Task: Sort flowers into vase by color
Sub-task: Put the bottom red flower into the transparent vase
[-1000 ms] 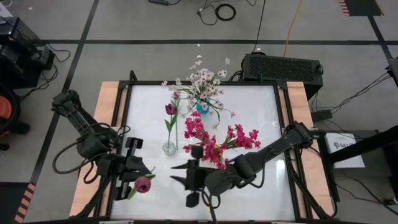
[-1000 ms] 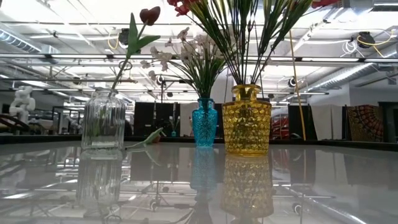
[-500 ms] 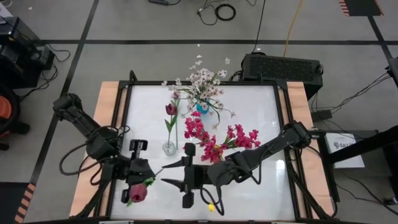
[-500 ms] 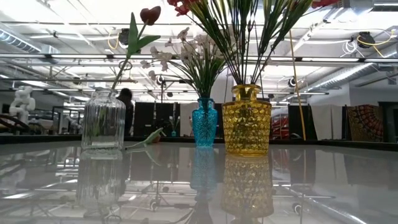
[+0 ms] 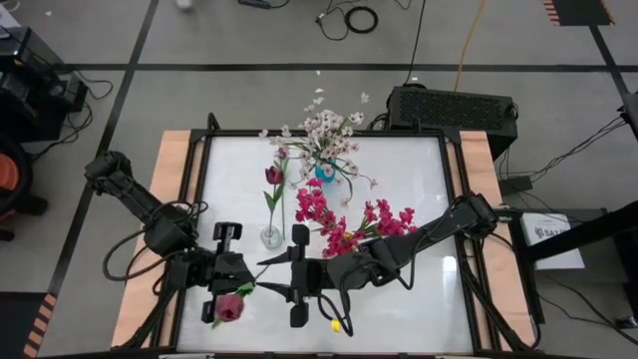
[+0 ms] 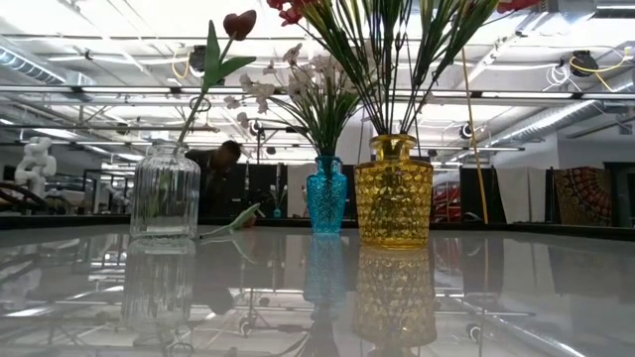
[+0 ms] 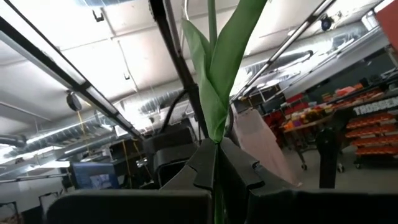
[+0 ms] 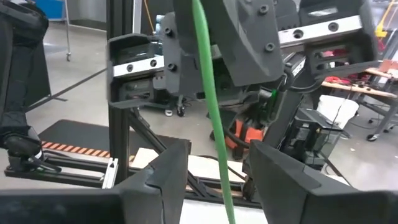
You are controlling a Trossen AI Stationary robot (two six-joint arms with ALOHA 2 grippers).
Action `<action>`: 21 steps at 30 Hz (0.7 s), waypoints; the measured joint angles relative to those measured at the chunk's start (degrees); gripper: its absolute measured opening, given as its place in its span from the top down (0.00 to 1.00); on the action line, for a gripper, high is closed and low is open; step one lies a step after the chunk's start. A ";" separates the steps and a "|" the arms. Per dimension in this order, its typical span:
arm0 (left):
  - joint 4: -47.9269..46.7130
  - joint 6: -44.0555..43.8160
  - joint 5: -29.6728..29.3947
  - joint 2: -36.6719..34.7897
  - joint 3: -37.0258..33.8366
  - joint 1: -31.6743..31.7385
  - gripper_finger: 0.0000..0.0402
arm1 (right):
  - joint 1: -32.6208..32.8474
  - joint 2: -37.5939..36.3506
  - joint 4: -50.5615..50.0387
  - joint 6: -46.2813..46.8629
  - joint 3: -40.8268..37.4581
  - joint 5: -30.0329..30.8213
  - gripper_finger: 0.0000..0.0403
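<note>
Left hand (image 5: 231,275) clenched on maroon tulip's (image 5: 229,306) stem at desk's (image 5: 419,189) near-left. Right hand (image 5: 296,289) released, fingers (image 8: 158,180) straddling that green stem (image 8: 211,112), untouched, just right.

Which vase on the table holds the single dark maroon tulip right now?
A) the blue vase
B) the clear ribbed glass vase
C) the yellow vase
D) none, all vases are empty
B: in the low view the maroon tulip rises on its stem from the clear ribbed glass vase.
</note>
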 joint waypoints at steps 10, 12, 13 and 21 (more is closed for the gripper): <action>-1.03 0.00 -1.73 0.76 -0.02 -0.03 0.97 | -0.47 0.00 -0.92 0.29 0.00 -0.26 0.86; -1.09 0.04 -4.21 0.74 0.00 -0.47 0.97 | -0.28 0.00 -1.10 0.13 0.00 -0.18 0.94; -1.25 0.04 -5.42 0.68 0.00 -0.67 0.97 | -0.12 0.00 -1.22 0.04 0.00 -0.05 0.97; -5.03 0.07 -13.23 0.69 0.00 -3.01 0.80 | 0.06 -0.22 -1.05 0.04 0.00 1.51 0.99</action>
